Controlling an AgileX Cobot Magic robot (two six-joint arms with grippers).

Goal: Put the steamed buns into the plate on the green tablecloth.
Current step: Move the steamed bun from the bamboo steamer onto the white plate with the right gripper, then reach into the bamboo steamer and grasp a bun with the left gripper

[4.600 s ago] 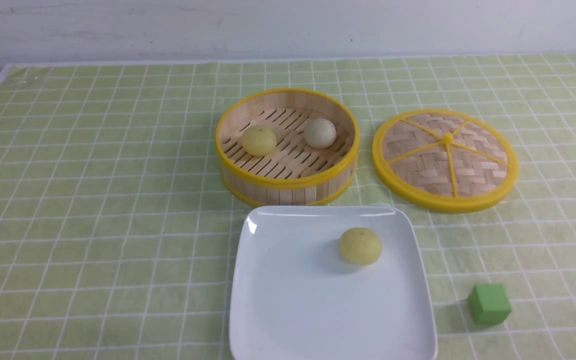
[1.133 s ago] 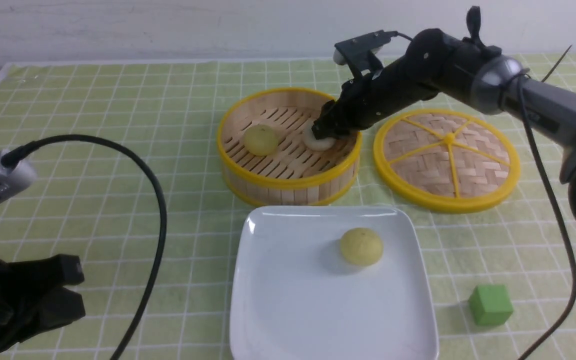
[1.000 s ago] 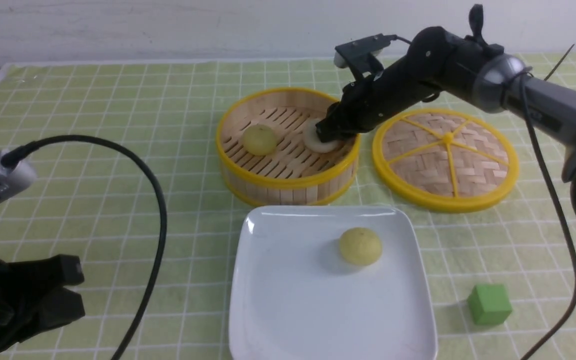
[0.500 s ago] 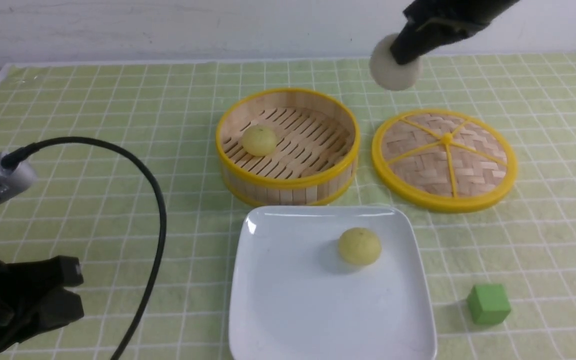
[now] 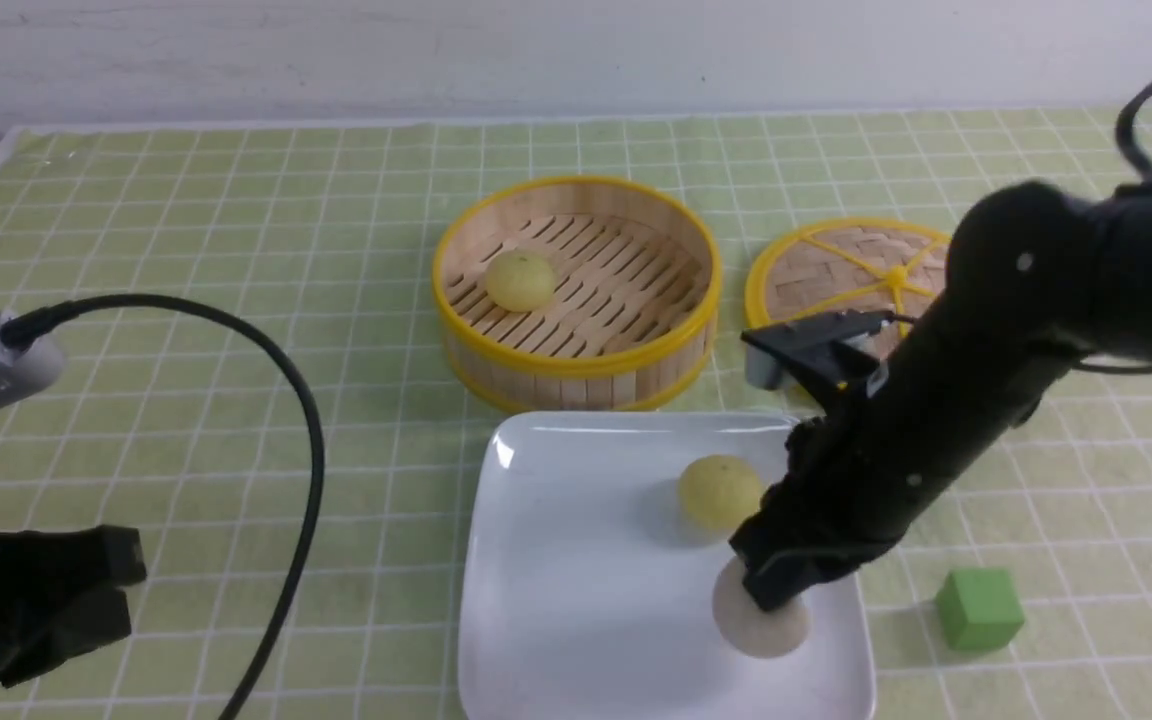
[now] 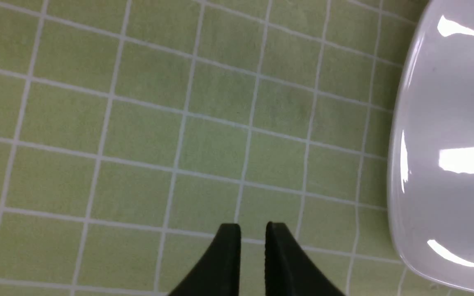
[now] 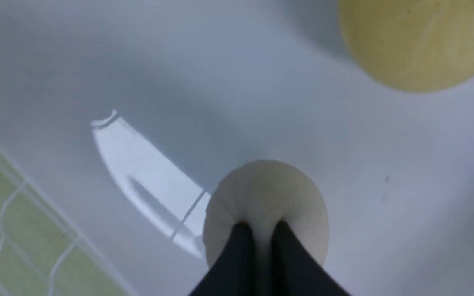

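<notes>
The right gripper [image 7: 263, 226] partly masks the smooth greyish bun [image 5: 761, 612], jaws pinched round it above the white plate [image 5: 626, 620], whose near edge is cut off!

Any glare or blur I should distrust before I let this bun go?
Right wrist view: beige bun and pincer look soft, white glare beside them on the plate. Left wrist view: hard glare patches on the plate. Front view: mostly crisp.

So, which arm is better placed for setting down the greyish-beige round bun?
Right, I think: its gripper already pinches that bun over the white square plate.
</notes>
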